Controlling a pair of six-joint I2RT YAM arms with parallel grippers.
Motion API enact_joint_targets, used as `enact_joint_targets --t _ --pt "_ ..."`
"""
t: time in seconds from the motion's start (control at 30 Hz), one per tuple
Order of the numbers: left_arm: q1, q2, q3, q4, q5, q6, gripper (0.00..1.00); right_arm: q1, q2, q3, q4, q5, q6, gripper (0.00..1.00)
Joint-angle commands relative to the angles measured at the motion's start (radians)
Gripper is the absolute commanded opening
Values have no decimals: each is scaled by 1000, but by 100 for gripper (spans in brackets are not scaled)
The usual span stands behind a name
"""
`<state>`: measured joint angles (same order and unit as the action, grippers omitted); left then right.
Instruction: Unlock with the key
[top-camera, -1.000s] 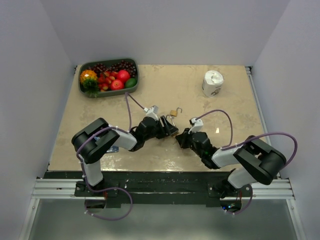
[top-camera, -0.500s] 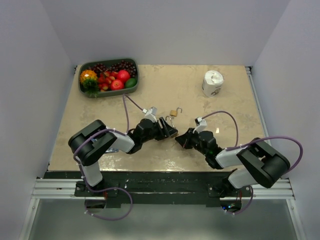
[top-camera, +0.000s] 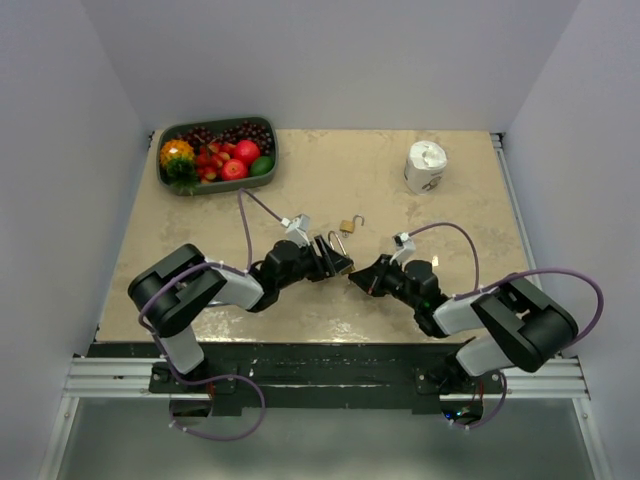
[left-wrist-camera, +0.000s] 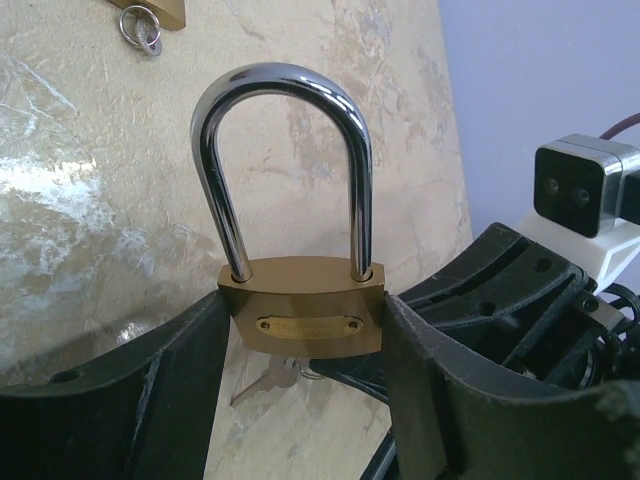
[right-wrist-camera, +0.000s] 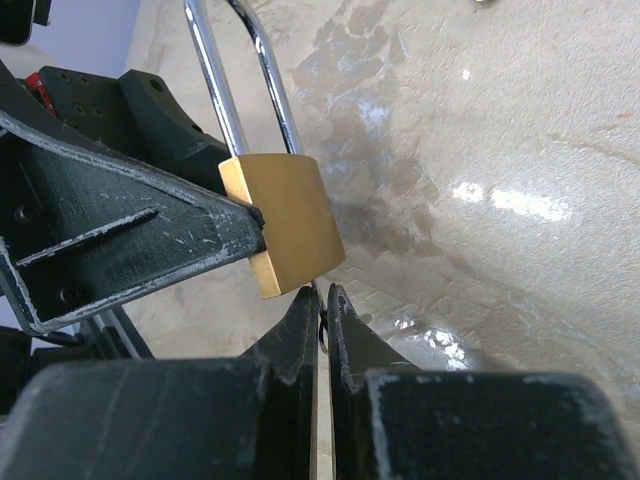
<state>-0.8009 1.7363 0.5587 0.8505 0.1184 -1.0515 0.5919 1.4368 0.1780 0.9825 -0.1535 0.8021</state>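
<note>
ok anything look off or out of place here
A second padlock lies loose on the table, its shackle apparently swung open. Otherwise nothing: the held padlock sits squarely in the left gripper, shackle closed, and nothing is spilled or damaged.

- The padlock (left-wrist-camera: 305, 300) sits between the fingers of the left tool (top-camera: 338, 262), shackle pointing away from the tool.
- The key (left-wrist-camera: 262, 380) lies directly under the padlock, between the tips of the right tool (right-wrist-camera: 322, 298).
- A second padlock (top-camera: 347, 226) lies on the desk (top-camera: 450, 250), ahead of the left tool.
</note>
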Motion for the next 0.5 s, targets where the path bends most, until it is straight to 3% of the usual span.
enact_joint_targets --t 0.0,0.47 --pt "-83 -43 -54 -4 274 54 0 -86 13 43 317 175 68 0" --pt "-81 -60 -49 7 294 87 0 -109 83 49 397 117 108 0"
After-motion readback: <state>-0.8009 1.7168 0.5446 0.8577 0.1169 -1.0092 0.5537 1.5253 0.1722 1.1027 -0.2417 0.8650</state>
